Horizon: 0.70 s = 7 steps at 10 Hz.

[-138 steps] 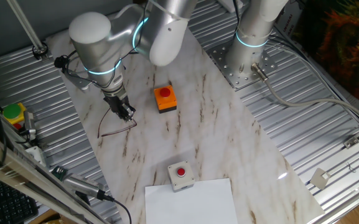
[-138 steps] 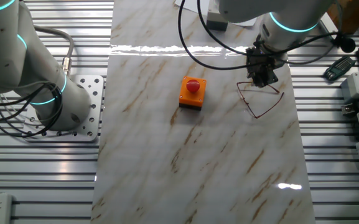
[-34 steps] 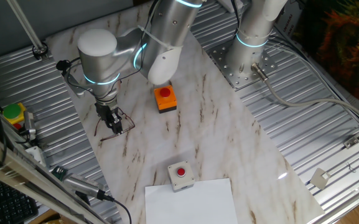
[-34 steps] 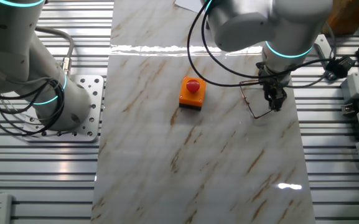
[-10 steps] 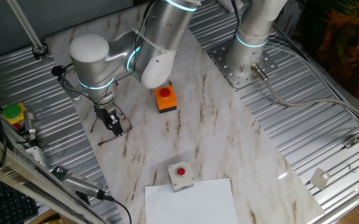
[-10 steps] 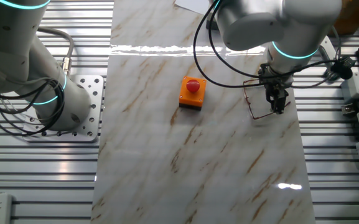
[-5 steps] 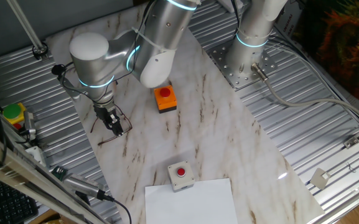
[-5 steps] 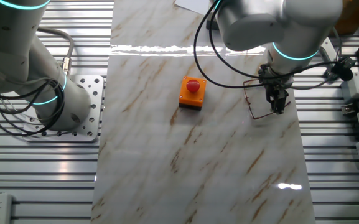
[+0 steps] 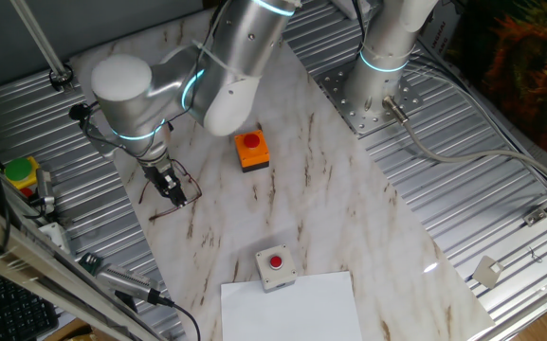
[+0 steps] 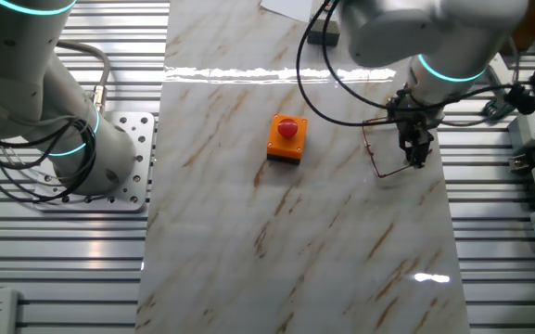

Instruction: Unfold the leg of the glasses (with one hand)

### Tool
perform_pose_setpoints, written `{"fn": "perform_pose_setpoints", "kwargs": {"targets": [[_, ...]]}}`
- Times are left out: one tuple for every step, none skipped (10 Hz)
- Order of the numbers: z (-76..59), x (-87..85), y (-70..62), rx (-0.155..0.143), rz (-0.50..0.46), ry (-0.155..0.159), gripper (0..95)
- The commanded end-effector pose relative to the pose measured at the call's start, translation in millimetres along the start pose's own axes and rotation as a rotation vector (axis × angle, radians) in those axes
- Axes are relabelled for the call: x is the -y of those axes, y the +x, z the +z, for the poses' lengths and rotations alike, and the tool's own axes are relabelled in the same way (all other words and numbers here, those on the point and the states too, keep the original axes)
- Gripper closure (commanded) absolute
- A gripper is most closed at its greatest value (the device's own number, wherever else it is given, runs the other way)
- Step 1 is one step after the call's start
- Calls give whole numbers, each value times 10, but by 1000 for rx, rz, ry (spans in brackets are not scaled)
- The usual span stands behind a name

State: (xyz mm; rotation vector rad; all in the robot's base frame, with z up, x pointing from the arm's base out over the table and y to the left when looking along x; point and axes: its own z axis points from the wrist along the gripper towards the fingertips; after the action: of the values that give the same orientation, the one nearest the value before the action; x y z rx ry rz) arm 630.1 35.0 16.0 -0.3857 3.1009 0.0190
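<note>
Nearest you in the one fixed view lie a white sheet and a grey box with a red button, both well clear of the work, so your trouble sits farther up the marble table. There the glasses lie flat near the table's edge, one thin leg trailing toward you, and the gripper stands down among the wires. You cannot tell from either view whether its jaws are spread or pinching the leg; the fingertips hide the gap. Judge the risk accordingly: the frame is light and unanchored, so any sideways sweep may drag the whole pair toward the ribbed metal edge instead of turning the hinge. Press too low and you may bend the wire. Beyond, the orange box is too far off to catch a swinging leg.
</note>
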Motion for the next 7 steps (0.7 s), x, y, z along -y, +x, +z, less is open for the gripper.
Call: {"fn": "perform_pose_setpoints", "kwargs": {"targets": [[-65,26,50,-9,-6,-1,190],[-121,53,86,-13,-11,-5,190],[-164,67,112,-18,-13,-5,190],[-242,71,152,-25,-11,-5,190],[-362,57,209,-23,5,-1,190],[-506,21,280,-21,30,2,380],[-591,0,328,-16,38,3,380]]}}
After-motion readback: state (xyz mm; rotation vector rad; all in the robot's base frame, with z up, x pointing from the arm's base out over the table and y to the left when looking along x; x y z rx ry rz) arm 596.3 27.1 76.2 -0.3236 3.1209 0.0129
